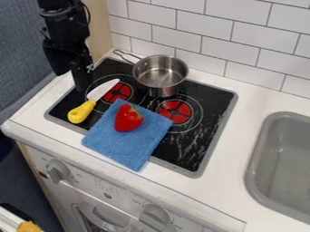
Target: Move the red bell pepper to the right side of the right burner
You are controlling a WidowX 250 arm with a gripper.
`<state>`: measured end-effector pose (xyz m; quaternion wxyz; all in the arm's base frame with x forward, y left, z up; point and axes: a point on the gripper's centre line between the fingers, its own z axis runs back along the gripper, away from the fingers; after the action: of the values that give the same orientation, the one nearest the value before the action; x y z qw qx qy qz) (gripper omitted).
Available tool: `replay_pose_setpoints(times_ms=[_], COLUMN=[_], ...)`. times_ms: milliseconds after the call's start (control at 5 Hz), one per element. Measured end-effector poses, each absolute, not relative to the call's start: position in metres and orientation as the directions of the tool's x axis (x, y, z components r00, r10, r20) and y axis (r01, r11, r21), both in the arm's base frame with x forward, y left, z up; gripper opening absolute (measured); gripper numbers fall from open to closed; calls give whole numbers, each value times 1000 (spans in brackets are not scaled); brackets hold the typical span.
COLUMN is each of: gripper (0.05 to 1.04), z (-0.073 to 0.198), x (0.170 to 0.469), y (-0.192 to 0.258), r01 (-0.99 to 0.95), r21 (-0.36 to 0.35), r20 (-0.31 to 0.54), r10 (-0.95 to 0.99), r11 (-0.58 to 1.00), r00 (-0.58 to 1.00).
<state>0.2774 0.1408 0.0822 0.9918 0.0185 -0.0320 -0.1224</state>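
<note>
My gripper [80,86] hangs over the cooktop's [205,154] left side, probably placed there to stay clear of the saucepan [160,74]. From this view I can't tell whether I'm clenched or released. The red bell pepper [128,118] lies on the blue cloth [130,147], beyond the yellow-handled knife [91,102] from me, and the right burner [176,112] is farther still.
</note>
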Motion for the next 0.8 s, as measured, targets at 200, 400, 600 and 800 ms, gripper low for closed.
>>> replay_pose_setpoints(times_ms=[200, 400, 600, 800], gripper=[1001, 1001, 1001, 1001], z=[73, 67, 63, 62], x=[275, 272, 267, 270], y=[138, 102, 84, 74], r01=[239, 323, 348, 351], r21=[23, -2, -9, -15], r20=[37, -4, -14, -8], r10=[-240, -323, -348, -351], r11=[971, 946, 938, 936], r00=[970, 946, 937, 936])
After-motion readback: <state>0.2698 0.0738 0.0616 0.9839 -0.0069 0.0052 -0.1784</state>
